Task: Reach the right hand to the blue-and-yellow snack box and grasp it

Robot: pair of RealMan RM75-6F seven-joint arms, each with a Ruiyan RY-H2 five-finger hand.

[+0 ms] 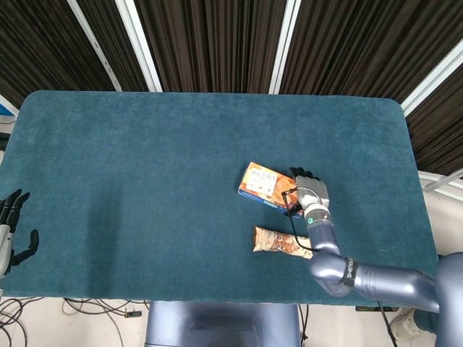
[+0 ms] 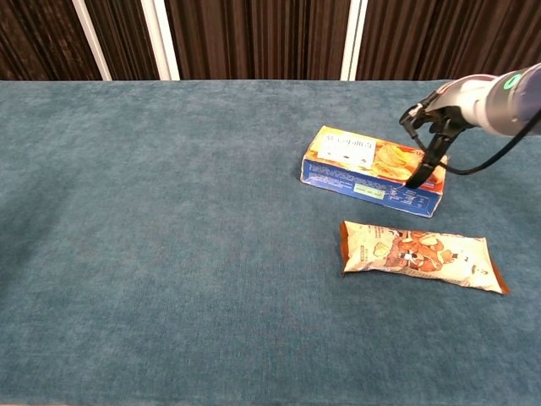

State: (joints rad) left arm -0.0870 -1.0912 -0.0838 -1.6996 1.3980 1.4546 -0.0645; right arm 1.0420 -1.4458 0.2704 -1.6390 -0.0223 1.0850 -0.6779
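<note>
Lying flat on the teal tablecloth (image 1: 145, 181), the blue-and-yellow snack box (image 2: 363, 165) is found just beyond a brown snack packet (image 2: 418, 254), well apart from the left hand (image 1: 11, 231), whose fingers are spread and hold nothing. The right hand (image 2: 431, 127) is poised at the box's right end, fingers (image 2: 420, 173) hanging apart; whether the box is touched cannot be told, and nothing is clamped. A light, stiff carton is judged likely, easily crushed and fairly slick, so it is best taken across its narrow width, on the long side walls.
</note>
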